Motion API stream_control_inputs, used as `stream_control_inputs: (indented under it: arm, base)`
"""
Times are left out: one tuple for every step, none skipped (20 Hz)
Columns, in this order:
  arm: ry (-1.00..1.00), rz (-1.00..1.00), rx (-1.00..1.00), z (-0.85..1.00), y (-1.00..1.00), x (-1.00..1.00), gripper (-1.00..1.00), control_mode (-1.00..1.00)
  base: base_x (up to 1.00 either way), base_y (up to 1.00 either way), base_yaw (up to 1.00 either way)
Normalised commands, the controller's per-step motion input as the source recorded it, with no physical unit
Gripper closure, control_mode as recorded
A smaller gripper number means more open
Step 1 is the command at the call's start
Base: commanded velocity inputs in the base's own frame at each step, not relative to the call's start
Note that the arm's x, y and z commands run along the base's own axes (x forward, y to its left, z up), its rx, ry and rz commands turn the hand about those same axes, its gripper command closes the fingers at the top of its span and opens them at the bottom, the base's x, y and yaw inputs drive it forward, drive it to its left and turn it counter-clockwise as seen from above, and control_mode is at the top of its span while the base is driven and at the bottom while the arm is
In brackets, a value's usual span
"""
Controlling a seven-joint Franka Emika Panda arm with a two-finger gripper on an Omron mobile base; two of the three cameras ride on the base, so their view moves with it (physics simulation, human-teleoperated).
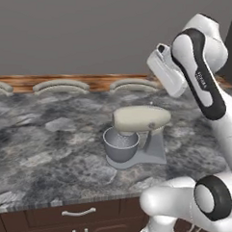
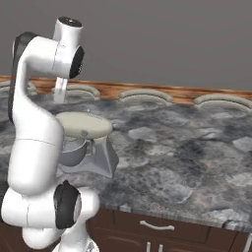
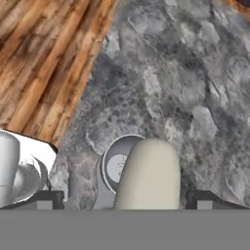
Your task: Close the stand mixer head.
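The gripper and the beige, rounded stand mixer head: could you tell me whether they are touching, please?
Apart. In the left base view the gripper hangs well above the beige stand mixer head, with grey counter visible in the gap between them.

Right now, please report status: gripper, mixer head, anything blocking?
Gripper open, above the stand mixer head. Head sits low over grey bowl. Nothing between gripper and head.

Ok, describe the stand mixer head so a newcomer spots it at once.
Start from the grey marbled counter and find the one appliance on it, a grey stand with a grey mixing bowl. The stand mixer head is the beige rounded capsule lying across the top, over the bowl; everything beneath it is grey.
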Motion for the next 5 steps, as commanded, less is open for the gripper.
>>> stream_control_inputs:
  arm:
    - [-0.49, -0.32, -0.38, -0.31, 0.01, -1.00, -1.00, -1.00]
    - [-0.41, -0.41, -0.19, -0.29, 0.03, -1.00, -1.00, -1.00]
    - [-0.38, -0.44, -0.13, -0.31, 0.08, -1.00, -1.00, -1.00]
    - [-0.37, -0.44, -0.09, -0.33, 0.07, -1.00, -1.00, -1.00]
    - [-0.35, -0.41, -0.03, -0.30, 0.05, -1.00, -1.00, -1.00]
  base:
    - [0.00, 0.00, 0.00]
    - [0.00, 0.00, 0.00]
    - [0.00, 0.00, 0.00]
    - [0.00, 0.00, 0.00]
    - [0.00, 0.00, 0.00]
